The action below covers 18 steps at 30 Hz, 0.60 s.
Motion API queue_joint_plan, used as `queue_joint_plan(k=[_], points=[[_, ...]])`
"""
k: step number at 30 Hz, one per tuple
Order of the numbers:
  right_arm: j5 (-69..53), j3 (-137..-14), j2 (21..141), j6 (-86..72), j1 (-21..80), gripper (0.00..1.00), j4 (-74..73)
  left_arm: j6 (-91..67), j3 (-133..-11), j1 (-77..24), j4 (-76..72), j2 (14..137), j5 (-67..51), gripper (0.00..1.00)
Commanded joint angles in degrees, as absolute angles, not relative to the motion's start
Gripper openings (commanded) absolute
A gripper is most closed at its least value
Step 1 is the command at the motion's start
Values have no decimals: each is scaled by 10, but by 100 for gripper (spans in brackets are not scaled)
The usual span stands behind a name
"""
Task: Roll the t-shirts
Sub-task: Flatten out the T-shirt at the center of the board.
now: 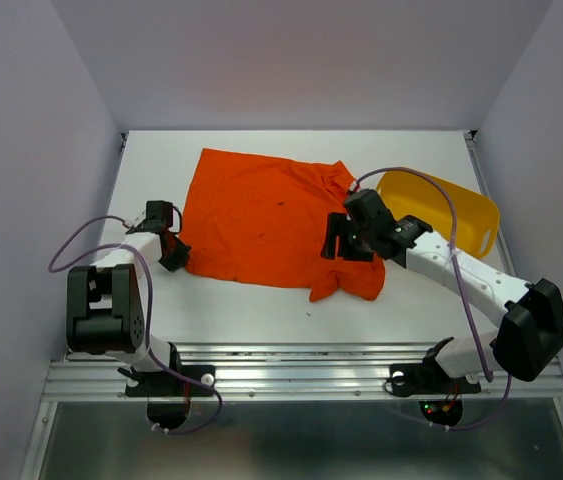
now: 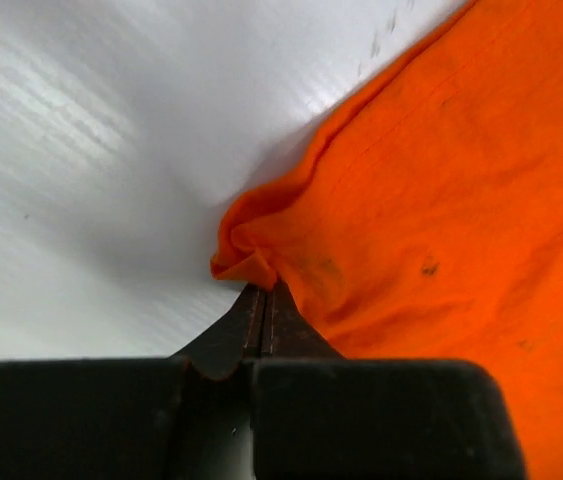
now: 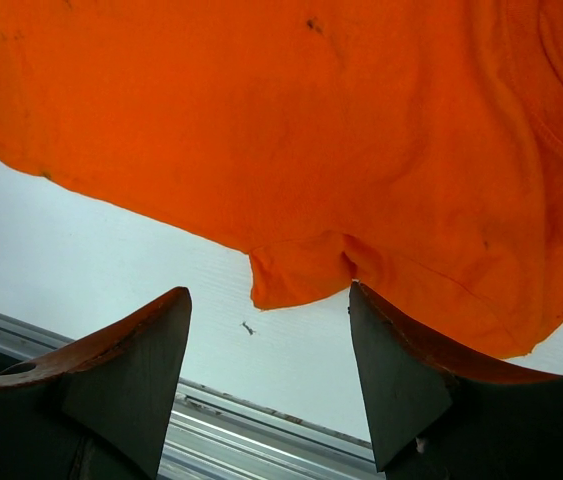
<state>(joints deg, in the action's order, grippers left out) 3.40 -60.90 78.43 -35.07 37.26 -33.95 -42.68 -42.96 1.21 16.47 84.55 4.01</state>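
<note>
The orange-red t-shirt (image 1: 266, 220) lies spread flat across the middle of the white table. My left gripper (image 1: 174, 248) is at its near left corner, shut on a pinch of the cloth; the left wrist view shows the closed fingertips (image 2: 264, 295) gripping the bunched corner of the t-shirt (image 2: 431, 200). My right gripper (image 1: 346, 240) hovers over the shirt's near right part, open and empty. In the right wrist view its gripper (image 3: 269, 300) spans a small sleeve flap of the t-shirt (image 3: 301, 150) above bare table.
A yellow plastic tub (image 1: 451, 215) stands upright at the right, behind the right arm. The table's metal front rail (image 1: 301, 375) runs along the near edge. White walls enclose the left, back and right sides.
</note>
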Motion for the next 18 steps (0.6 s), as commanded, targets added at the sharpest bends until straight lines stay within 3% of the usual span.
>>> queue_joint_plan(k=[1, 7, 18], points=[[50, -599, 762, -367, 377, 70, -339, -417, -479, 11, 192, 859, 66, 0], [53, -553, 747, -402, 377, 70, -342, -417, -543, 19, 227, 759, 140, 0], [79, -427, 713, -483, 388, 70, -329, -400, -548, 49, 222, 743, 93, 0]])
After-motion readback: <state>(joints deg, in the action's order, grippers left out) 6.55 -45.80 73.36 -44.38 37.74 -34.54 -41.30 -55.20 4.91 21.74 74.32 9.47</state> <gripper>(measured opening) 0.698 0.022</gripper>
